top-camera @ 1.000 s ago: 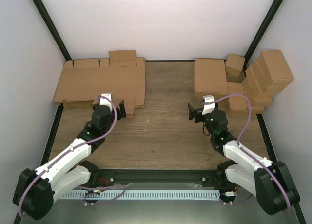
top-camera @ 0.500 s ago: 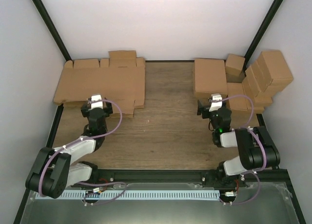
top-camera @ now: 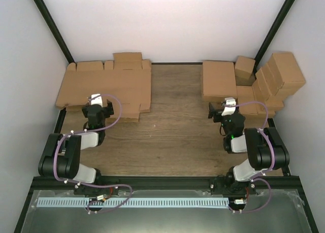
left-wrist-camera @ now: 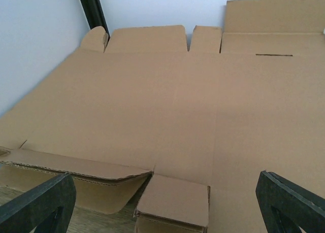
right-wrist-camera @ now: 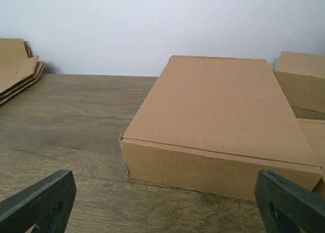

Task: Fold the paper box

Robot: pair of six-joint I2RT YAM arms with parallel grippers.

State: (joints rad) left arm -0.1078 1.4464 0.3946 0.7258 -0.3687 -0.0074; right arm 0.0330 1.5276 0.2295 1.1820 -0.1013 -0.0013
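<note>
The paper box (top-camera: 219, 79) sits closed at the back right of the table, a shallow brown mailer with its lid down. In the right wrist view it (right-wrist-camera: 223, 111) lies straight ahead, its near wall facing me. My right gripper (top-camera: 226, 110) is open and empty, a short way in front of the box and not touching it; its tips frame the box's near wall in the wrist view (right-wrist-camera: 165, 174). My left gripper (top-camera: 97, 107) is open and empty at the near edge of the pile of flat cardboard blanks (top-camera: 106, 86), also seen in the left wrist view (left-wrist-camera: 165, 178).
A cluster of smaller ready-made boxes (top-camera: 274, 80) is stacked at the far right, against the paper box. The blanks (left-wrist-camera: 167, 101) fill the left wrist view, with a small flap (left-wrist-camera: 175, 200) sticking out near me. Black frame posts stand at both back corners.
Both arms have drawn back and folded toward their bases. The left gripper moved left to the edge of the blanks. The right gripper moved right, to face the closed box.
</note>
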